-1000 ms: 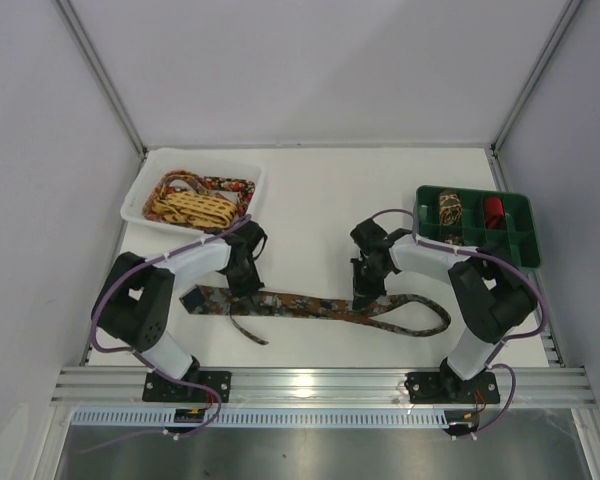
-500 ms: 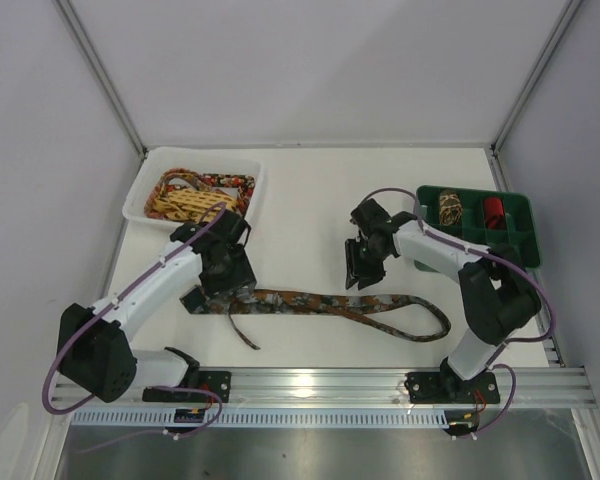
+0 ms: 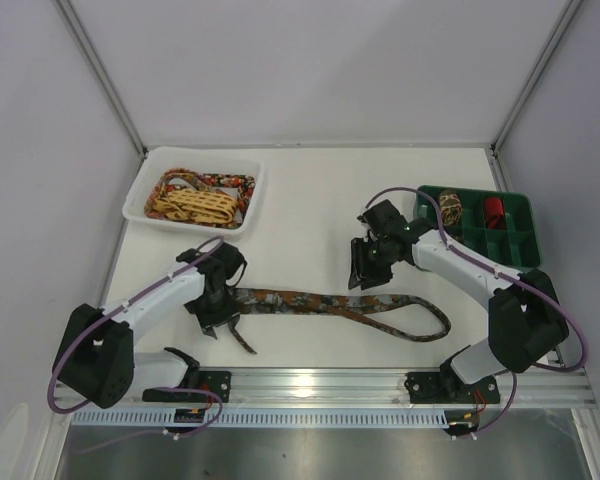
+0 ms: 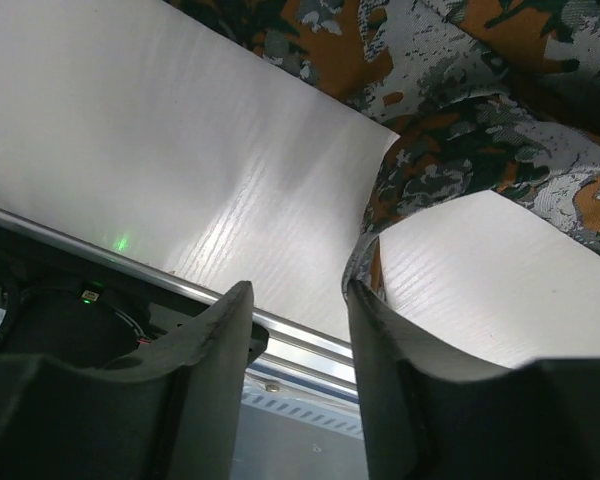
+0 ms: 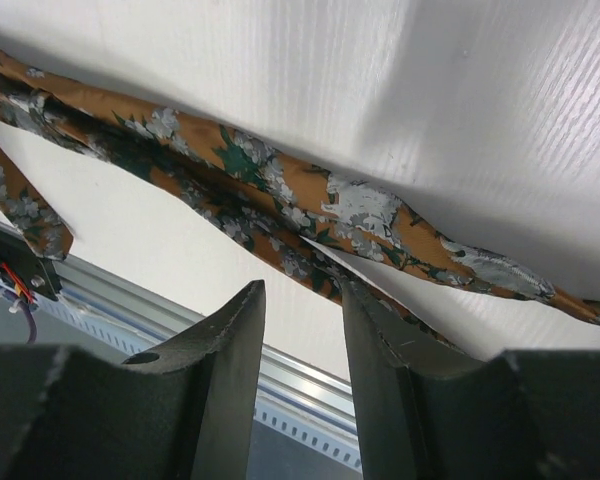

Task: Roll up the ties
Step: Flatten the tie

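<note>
Left gripper: jaws spread, nothing between them; bare table shows in the gap.
Left contact: mottled brown-orange tie lies just ahead of the fingertips. A thin fold of it reaches down to the right-hand finger; whether it touches, I cannot tell.
Right gripper: jaws spread, empty; the tie crosses the table beyond the tips, apart from them.
Tie axis: left to right across the table. One end is under the left gripper, the mid-length is below the right gripper, and a loop lies out past the right gripper.
Nearer arm: the left, at the end. The right is nearer the middle and the loop.
Next move (judgement): a roll starts from an end, so the left gripper would pinch there and the right would steady the strip along its length.
Risk (judgement): the loop may twist the roll.
Further out, left: white tray with loose ties.
Further out, right: green tray with two coils.
</note>
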{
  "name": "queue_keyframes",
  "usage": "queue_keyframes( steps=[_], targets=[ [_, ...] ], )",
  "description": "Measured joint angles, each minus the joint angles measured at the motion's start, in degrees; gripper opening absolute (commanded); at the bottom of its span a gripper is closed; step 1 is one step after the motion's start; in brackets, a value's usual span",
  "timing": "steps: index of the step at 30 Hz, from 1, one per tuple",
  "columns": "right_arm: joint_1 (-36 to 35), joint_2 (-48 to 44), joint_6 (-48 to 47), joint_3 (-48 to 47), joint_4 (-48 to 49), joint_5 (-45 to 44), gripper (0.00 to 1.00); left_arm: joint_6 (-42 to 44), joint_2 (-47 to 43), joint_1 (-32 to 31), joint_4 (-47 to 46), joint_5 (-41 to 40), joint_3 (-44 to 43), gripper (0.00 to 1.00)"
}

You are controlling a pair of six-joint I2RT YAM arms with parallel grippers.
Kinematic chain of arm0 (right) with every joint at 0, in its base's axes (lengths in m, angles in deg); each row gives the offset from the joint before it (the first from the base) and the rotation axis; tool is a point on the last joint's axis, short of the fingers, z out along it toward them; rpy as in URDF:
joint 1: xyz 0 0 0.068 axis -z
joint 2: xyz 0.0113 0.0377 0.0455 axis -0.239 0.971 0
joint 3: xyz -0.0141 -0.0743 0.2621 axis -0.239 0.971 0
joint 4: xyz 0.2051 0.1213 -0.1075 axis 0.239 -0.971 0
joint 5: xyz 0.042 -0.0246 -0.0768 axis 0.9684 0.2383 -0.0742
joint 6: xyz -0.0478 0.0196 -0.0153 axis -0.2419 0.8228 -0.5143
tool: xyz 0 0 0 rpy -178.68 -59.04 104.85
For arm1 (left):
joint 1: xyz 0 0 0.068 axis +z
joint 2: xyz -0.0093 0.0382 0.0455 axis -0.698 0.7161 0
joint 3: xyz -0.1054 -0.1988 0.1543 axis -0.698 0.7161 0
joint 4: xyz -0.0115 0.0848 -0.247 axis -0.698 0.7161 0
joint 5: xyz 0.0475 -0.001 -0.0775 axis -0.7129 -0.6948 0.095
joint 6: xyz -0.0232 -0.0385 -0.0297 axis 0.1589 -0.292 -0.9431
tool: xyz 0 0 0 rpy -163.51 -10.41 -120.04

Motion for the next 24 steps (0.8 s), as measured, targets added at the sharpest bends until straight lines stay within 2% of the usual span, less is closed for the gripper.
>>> queue_keyframes(
  steps=[2, 3, 5, 12, 16, 17, 18, 20, 21, 23, 24],
  targets=[
    [0.00, -0.22, 0.24, 0.96, 0.00, 0.39, 0.43, -0.24, -0.15, 0.00, -0.76, 0.42, 0.76, 0.40],
    [0.00, -0.22, 0.35, 1.27, -0.02, 0.50, 0.43, -0.17, -0.11, 0.02, -1.42, 0.85, 1.05, 0.23],
    [0.00, -0.22, 0.42, 1.64, 0.00, 0.57, 0.43, 0.00, 0.50, 0.00, -2.69, 1.18, 1.14, 0.02],
    [0.00, -0.31, 0.42, 1.66, -0.02, 0.52, 0.43, 1.90, 4.13, 0.98, 0.50, -4.09, -4.22, 0.01],
    [-0.02, -0.55, 0.42, 1.66, -0.13, 0.55, 0.43, 3.45, 4.13, 6.62, 2.89, -8.81, -9.29, 0.00],
    [-0.02, -0.59, 0.42, 1.66, -0.17, 0.52, 0.43, 3.85, 4.09, 7.91, 3.13, -9.81, -9.92, 0.08],
    [-0.02, -0.68, 0.42, 1.66, -0.22, 0.55, 0.43, 4.42, 4.07, 9.09, 3.17, -10.91, -10.25, 0.21],
    [-0.02, -0.87, 0.42, 1.66, -0.31, 0.55, 0.43, 5.44, 4.07, 11.10, 3.54, -12.26, -10.34, 0.33],
    [-0.02, -0.94, 0.42, 1.66, -0.33, 0.55, 0.43, 6.03, 4.11, 12.41, 3.67, -12.92, -10.36, 0.57],
    [-0.02, -0.96, 0.42, 1.66, -0.37, 0.63, 0.43, 7.61, 4.59, 15.08, 4.26, -14.03, -10.82, 0.83],
    [-0.02, -0.96, 0.42, 1.66, -0.44, 0.76, 0.43, 8.15, 5.07, 16.09, 4.44, -14.56, -11.19, 0.86]
  ],
)
